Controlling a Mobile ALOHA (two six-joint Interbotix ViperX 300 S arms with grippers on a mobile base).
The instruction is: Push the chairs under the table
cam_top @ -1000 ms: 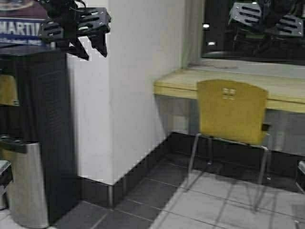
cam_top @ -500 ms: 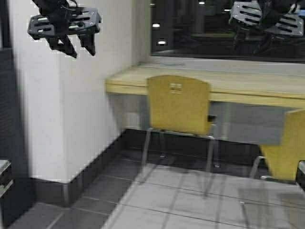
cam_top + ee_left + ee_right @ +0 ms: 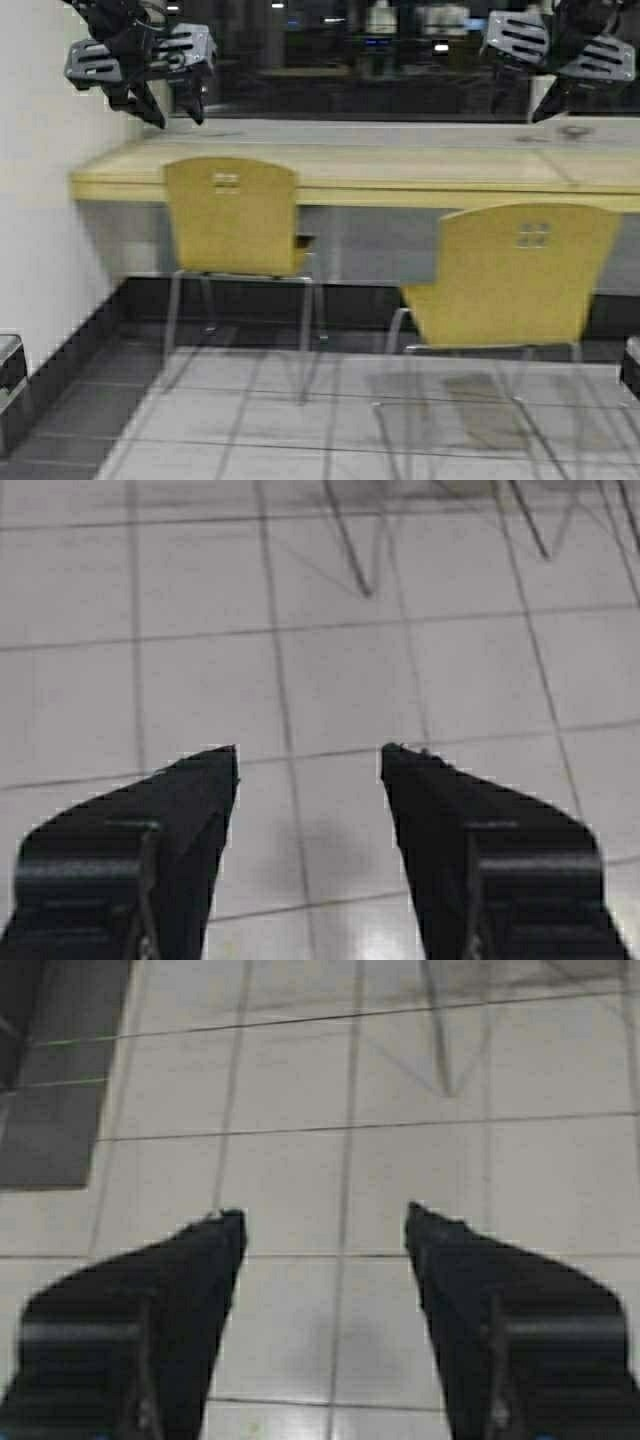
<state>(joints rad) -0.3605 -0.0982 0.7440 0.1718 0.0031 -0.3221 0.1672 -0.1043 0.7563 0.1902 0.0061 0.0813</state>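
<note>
Standing on the tiled floor (image 3: 300, 420), two yellow chairs (image 3: 232, 215) (image 3: 515, 275) face the long table (image 3: 330, 172), not pushed under. They look light and stiff; push the curved backs. Both the left gripper (image 3: 308, 765) and right gripper (image 3: 325, 1225) hang up high with fingers apart, holding nothing.

I see soft, blurry views throughout; ceiling lights glare in the dark window (image 3: 400, 60) (reflections, probably), faint leg shadows cross the floor tiles (image 3: 330, 420).

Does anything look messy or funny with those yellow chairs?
Yes. The right yellow-tan plywood chair stands away from the long pale-wood table and is turned at an angle. The left yellow-tan chair sits closer and straight. Nothing looks spilled or broken.
</note>
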